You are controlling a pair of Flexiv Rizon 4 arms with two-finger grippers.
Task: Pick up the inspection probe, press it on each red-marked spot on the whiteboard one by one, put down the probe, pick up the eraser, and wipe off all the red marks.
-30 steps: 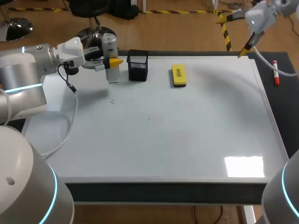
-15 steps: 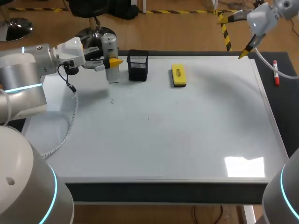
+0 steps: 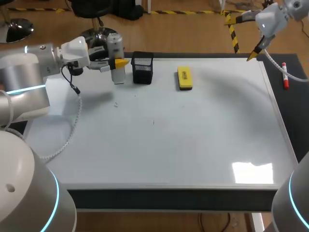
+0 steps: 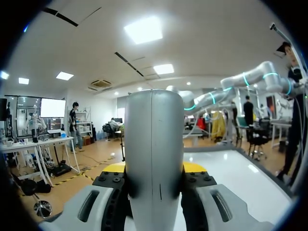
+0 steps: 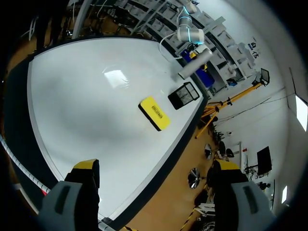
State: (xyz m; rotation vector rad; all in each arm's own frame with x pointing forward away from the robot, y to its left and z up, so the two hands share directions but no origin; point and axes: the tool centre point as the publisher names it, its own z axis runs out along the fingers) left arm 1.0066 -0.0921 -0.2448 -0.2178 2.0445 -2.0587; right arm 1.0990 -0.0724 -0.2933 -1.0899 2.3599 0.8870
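Nearest me, the whiteboard [image 3: 193, 154] is plain along its near edge. Toward its middle-left sit two tiny marks [image 3: 116, 104], which I take for the targets, though they're too small for me to call their colour. At the far-left corner my left end effector [image 4: 154, 169] is clenched around the inspection probe [image 3: 116, 55], fingers on either side of the grey barrel, holding it roughly upright just beside the black mesh holder [image 3: 142, 67]. The yellow eraser [image 3: 184, 78] lies untouched along the far edge, near the middle. My right end effector [image 5: 154, 173] hangs released, fingers spread on nothing, over the far-right corner. A red marker [image 3: 285, 76] rests on the table just off the board's right edge. I judge the pick-up done and the pressing not yet begun. Next, I'd carry the probe toward me to the closer mark and bring it straight down with light pressure.
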